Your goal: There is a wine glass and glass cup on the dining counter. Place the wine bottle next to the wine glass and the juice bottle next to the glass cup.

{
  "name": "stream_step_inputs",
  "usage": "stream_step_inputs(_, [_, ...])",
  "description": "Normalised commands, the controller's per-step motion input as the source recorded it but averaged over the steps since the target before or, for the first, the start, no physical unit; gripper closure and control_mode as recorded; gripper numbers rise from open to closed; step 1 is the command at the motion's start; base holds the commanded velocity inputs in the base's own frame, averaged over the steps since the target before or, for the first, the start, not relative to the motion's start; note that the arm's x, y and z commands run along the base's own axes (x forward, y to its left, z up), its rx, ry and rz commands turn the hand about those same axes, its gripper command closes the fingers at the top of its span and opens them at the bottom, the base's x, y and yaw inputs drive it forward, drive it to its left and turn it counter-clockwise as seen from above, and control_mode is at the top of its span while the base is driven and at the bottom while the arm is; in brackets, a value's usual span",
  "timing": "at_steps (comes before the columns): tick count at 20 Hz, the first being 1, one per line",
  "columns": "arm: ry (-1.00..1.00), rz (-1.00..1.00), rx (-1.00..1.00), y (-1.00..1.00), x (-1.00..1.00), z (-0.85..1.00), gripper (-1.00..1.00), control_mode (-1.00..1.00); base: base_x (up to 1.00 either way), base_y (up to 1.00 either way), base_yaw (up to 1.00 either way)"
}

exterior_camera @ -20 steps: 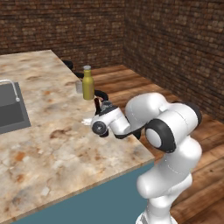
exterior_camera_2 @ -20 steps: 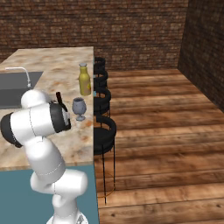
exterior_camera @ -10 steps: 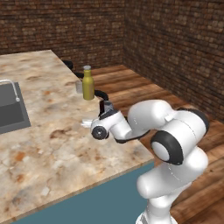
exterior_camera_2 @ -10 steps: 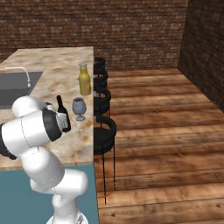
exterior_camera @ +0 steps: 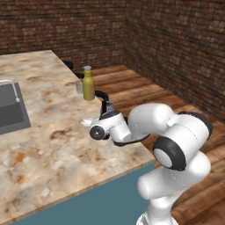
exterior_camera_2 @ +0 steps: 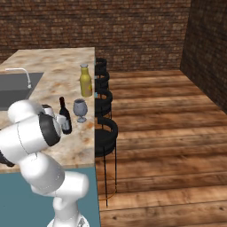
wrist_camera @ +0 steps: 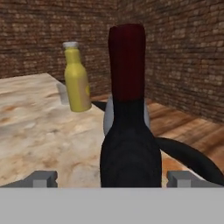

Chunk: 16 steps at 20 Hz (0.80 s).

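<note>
**On the dining counter, near its stool-side edge: bottles and glasses**

Gripper [wrist_camera: 112, 178]: the two finger tips [wrist_camera: 43, 178] stand wide apart, one on each side of the wine bottle's base; whether they touch the glass cannot be told from the hand view.

Wine bottle [exterior_camera_2: 64, 116]: upright on the dining counter [exterior_camera_2: 57, 66], nearly black, dark red top, directly before the hand.

Wine glass [exterior_camera_2: 80, 109]: upright just beside the wine bottle, on the side toward the counter edge; apart from it, bowl appears empty.

Juice bottle [exterior_camera_2: 85, 80]: upright farther along the same edge, grey cap on.

Glass cup [exterior_camera: 79, 87]: partly hidden just beside the juice bottle.

Sink [exterior_camera: 11, 112]: inset in the counter, well apart from the bottles.

Stools [exterior_camera_2: 104, 131]: black, lined along the counter edge.
</note>
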Motion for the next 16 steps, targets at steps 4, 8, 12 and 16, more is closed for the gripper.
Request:
stream_step_inputs(4, [-0.09, -0.12, 0.17, -0.04, -0.15, -0.3, -1.0, -1.0, 0.0, 0.0, 0.0])
stream_step_inputs(8, [-0.07, -0.12, 0.13, -0.01, -0.19, -0.28, -1.0, -1.0, 0.0, 0.0, 0.0])
stream_step_inputs(12, [-0.07, -0.12, 0.11, 0.0, -0.25, -0.26, -1.0, -1.0, 0.0, 0.0, 0.0])
stream_step_inputs(16, [-0.08, -0.12, 0.1, 0.0, -0.43, -0.18, -1.0, -1.0, 0.0, 0.0, 0.0])
